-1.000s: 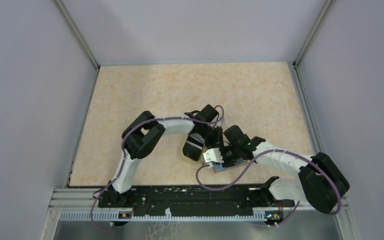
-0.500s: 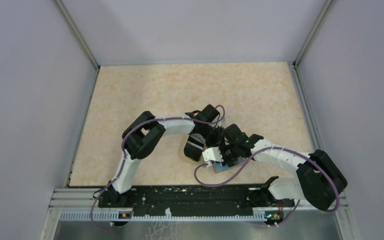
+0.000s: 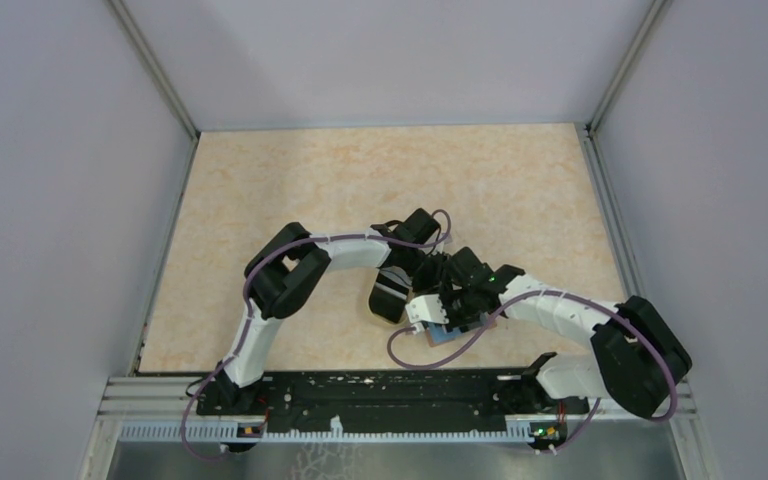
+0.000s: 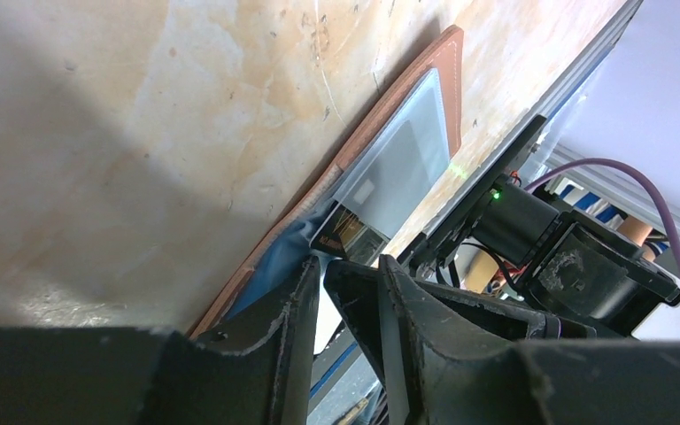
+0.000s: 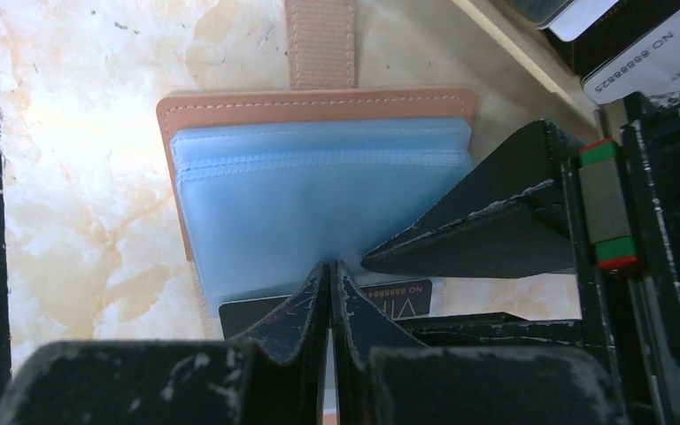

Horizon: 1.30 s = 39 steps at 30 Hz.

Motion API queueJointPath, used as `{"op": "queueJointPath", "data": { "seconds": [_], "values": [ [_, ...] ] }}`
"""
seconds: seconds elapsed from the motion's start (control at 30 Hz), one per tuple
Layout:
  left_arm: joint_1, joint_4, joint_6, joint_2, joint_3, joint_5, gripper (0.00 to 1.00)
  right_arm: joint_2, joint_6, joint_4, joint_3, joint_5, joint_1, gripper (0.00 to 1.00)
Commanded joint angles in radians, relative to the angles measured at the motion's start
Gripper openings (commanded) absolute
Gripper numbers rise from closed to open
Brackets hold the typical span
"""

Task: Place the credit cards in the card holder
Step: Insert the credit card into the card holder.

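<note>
Closed tight, my right gripper (image 5: 328,276) meets over a black card (image 5: 398,301), at the near lip of the card holder (image 5: 319,106), which lies flat on the table (image 5: 80,133). Left gripper (image 4: 345,266): part open. Card looks thin, stiff, slick; pinch its exposed edge.

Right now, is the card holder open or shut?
Open. The card holder lies flat with its light blue inside facing up and the brown cover underneath.

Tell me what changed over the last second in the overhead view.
The right arm drew slightly left, elbow in, nudging the shut right gripper toward the left gripper. Nothing visibly gripped or released. The left arm and card holder stayed put.
</note>
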Motion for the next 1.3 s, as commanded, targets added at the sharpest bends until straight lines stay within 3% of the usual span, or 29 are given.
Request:
{"op": "queueJointPath", "data": {
  "seconds": [0.0,0.67,1.0,1.27],
  "values": [
    [0.000,-0.121,0.017,0.050,-0.024,-0.072,0.39,0.026,-0.027,-0.050,0.046,0.101,0.005,0.03],
    [0.004,-0.121,0.026,0.002,-0.032,-0.092,0.39,0.036,-0.010,-0.097,0.087,0.196,0.005,0.06],
    [0.007,-0.105,0.030,-0.041,0.002,-0.078,0.40,-0.096,-0.058,-0.257,0.175,-0.289,-0.113,0.13],
    [0.006,-0.005,0.044,-0.159,-0.034,-0.074,0.40,-0.198,-0.011,-0.273,0.217,-0.376,-0.181,0.18]
  ]
}}
